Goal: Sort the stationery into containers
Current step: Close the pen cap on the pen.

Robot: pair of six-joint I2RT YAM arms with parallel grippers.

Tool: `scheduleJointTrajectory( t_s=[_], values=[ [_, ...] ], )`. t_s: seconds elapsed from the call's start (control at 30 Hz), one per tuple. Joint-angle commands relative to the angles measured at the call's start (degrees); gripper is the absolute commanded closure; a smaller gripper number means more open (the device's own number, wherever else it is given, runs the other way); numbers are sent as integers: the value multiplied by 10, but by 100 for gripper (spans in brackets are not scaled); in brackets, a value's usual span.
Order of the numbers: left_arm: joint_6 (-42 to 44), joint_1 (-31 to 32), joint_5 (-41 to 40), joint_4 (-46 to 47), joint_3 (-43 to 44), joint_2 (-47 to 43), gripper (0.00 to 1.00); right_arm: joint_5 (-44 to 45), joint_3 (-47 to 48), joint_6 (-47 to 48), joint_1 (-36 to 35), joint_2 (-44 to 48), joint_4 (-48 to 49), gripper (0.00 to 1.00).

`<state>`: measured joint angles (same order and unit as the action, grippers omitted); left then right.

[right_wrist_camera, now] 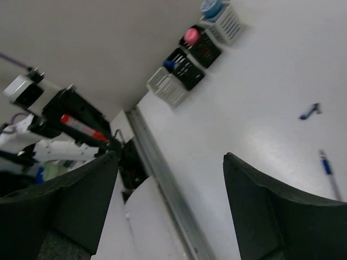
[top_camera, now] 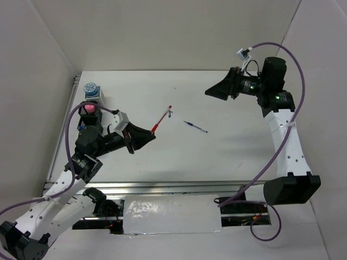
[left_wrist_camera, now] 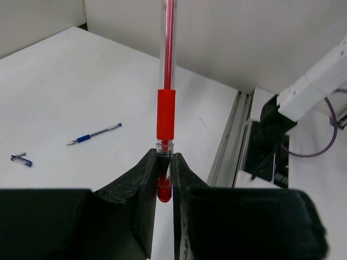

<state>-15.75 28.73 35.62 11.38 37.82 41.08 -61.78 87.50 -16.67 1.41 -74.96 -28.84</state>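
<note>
**A:** How far had the sorting got?

**B:** Partway, I'd judge. The row of containers point(right_wrist_camera: 187, 54) already held a blue-white tin point(right_wrist_camera: 212, 7), a pink ball point(right_wrist_camera: 191, 34) and a blue-topped item point(right_wrist_camera: 169, 64). The left hand point(left_wrist_camera: 164, 168) was clamped narrow on one end of the red pen point(left_wrist_camera: 166, 103), raised off the bench point(top_camera: 217, 157) a little way out from the row. The blue pen point(top_camera: 195, 127) lay loose farther from the row, with a small blue piece point(left_wrist_camera: 20, 159) near it. The right hand point(right_wrist_camera: 171, 157) stood wide and empty, well apart from the row.

**A:** Which view gave you what?

**B:** Only the right wrist view took in the whole row. In the top view the left arm hid part of it. Only the left wrist view showed the grip on the red pen plainly.
</note>
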Motion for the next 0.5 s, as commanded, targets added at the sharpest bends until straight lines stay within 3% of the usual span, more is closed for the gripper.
scheduleJointTrajectory(
  t_s=[0.0, 0.2, 0.47],
  values=[
    [-96, -19, -25, 58, 27, 7, 100, -71, -7, -71, -67, 10, 73, 15],
    [-158, -44, -26, 88, 26, 22, 100, -68, 40, -102, -147, -11, 110, 11],
    [-206, -46, -20, 122, 28, 50, 100, 10, 92, -149, -186, -69, 128, 13]
  ],
)
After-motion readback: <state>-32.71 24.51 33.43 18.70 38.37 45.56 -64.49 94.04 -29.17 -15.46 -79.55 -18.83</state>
